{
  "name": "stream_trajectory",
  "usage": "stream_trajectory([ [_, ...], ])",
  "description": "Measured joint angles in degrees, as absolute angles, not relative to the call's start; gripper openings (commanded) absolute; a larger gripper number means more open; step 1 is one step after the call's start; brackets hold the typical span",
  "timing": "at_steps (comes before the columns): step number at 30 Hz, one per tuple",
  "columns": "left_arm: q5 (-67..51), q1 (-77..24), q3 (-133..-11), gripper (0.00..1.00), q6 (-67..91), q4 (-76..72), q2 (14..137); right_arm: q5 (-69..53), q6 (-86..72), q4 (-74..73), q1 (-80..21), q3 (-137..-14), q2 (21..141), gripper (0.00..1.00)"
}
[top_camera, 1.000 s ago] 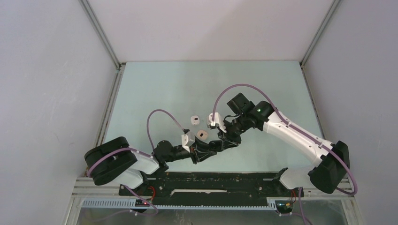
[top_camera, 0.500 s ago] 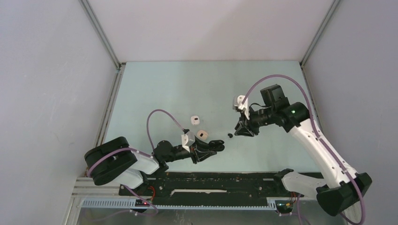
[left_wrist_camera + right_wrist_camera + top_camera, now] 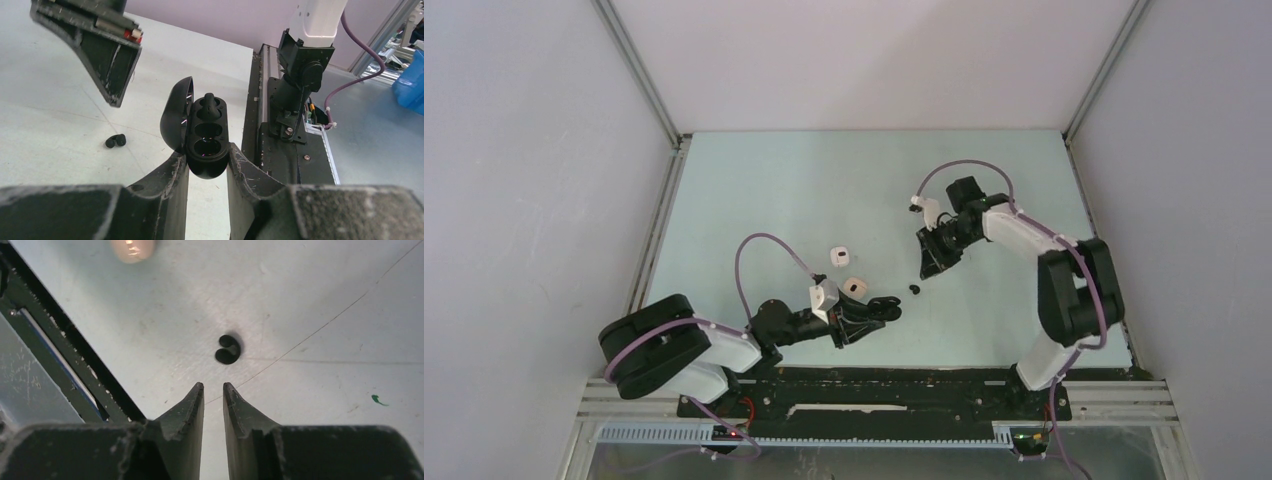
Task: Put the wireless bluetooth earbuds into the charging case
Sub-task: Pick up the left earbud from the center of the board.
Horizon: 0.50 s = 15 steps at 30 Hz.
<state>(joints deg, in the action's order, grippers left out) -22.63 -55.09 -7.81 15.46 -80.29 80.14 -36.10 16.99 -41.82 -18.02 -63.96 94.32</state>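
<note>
Right gripper, jaws narrowly apart and empty, hovers by the black earbud toward the near edge of the tabletop; likely light and slippery, so I'd pinch its rounded sides.

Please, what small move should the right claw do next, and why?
Probably move the right claw forward and down over the loose black earbud, opening a little wider. It hangs empty above the table, its jaws only narrowly apart, with the earbud lying just beyond its tips. The left claw grips the open charging case, where a seated earbud fills one socket and another is empty.
</note>
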Motion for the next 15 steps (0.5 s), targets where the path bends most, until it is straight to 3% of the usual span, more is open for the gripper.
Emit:
stream_trajectory([
  [6,-22.61,-55.09,-7.81,0.0,15.42,-79.57,79.83,-34.37,14.28,-41.69,-17.87,-67.42,104.31,0.26],
  [15,-22.65,-55.09,-7.81,0.0,15.44,-78.89,79.83,-32.38,13.47,-41.65,-18.37,-68.49,108.12,0.27],
])
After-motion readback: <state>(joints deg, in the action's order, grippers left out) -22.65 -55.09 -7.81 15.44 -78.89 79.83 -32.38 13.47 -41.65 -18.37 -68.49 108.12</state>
